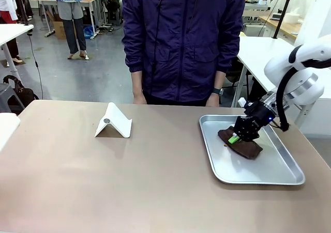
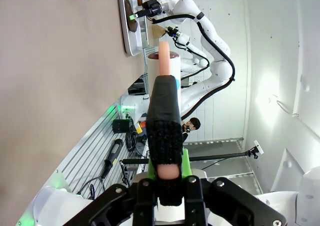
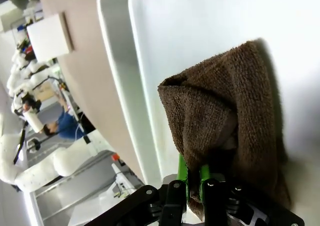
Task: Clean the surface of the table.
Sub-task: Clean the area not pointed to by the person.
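Right tool [image 1: 237, 138] clenched on a brown cloth [image 1: 248, 148] inside the metal tray [image 1: 258, 179], on the right of the tabletop [image 1: 129, 176]; left tool [image 2: 167, 167], beyond the tabletop edge, grips a black-and-pink object [image 2: 164, 110]

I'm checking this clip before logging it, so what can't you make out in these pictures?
Front view: the right gripper covers part of the cloth in the tray.
Right wrist view: cloth folds hide how much is pinched.
Left wrist view: tray and cloth too small for detail.
Front view: the white stand's round mark is too small to read.
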Available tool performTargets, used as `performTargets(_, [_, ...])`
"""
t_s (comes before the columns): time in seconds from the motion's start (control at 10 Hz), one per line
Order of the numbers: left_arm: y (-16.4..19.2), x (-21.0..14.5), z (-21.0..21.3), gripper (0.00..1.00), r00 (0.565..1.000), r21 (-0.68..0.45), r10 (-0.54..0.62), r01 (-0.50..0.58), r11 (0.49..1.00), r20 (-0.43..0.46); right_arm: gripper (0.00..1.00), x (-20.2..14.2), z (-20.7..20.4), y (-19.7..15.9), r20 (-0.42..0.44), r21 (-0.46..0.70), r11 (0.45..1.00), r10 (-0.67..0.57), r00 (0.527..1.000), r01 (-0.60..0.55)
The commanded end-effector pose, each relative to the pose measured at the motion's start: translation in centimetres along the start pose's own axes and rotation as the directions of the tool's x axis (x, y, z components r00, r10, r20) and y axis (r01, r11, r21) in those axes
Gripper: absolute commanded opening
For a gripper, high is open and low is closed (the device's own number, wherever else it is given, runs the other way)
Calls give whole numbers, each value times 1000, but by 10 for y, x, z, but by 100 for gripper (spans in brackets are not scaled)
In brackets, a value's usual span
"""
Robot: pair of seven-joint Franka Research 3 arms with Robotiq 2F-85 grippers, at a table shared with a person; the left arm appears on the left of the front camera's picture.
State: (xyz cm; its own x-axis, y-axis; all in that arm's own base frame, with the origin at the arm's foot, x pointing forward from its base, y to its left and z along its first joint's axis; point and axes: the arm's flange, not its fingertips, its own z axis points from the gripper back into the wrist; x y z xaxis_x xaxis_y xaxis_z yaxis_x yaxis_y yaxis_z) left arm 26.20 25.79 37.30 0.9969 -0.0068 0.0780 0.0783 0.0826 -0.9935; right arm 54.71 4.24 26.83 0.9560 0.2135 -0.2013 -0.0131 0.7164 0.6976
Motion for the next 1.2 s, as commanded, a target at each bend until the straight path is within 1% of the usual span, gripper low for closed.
performTargets(0.0, [-3, -2, 0, 19, 1000, -3, -5, 5, 1000, -3, 10, -13, -17, 10, -59, 44, 998, 45, 997, -43])
performTargets(0.2, [-3, -2, 0, 19, 1000, -3, -5, 5, 1000, -3, 10, -23, -35, 19, -113, 18, 991, 133, 985, -131])
performTargets(0.3, [-3, -2, 0, 19, 1000, -3, -5, 5, 1000, -3, 10, -26, -40, 18, -145, -41, 981, 180, 973, -187])
performTargets(0.6, [-3, -2, 0, 19, 1000, -3, -5, 5, 1000, -3, 10, -28, -25, 12, -240, -101, 951, 262, 935, -292])
performTargets(0.7, [-3, -2, 0, 19, 1000, -3, -5, 5, 1000, -3, 10, -25, -16, 9, -204, -116, 955, 246, 947, -273])
performTargets(0.9, [-3, -2, 0, 19, 1000, -3, -5, 5, 1000, -3, 10, -16, -3, -2, -72, -210, 952, 210, 975, -221])
performTargets(1.0, [-3, -2, 0, 19, 1000, -3, -5, 5, 1000, -3, 10, -9, -1, -7, 16, -214, 964, 162, 987, -155])
performTargets(1.1, [-3, -2, 0, 19, 1000, -3, -5, 5, 1000, -3, 10, -3, 3, -11, 107, -202, 976, 103, 989, -80])
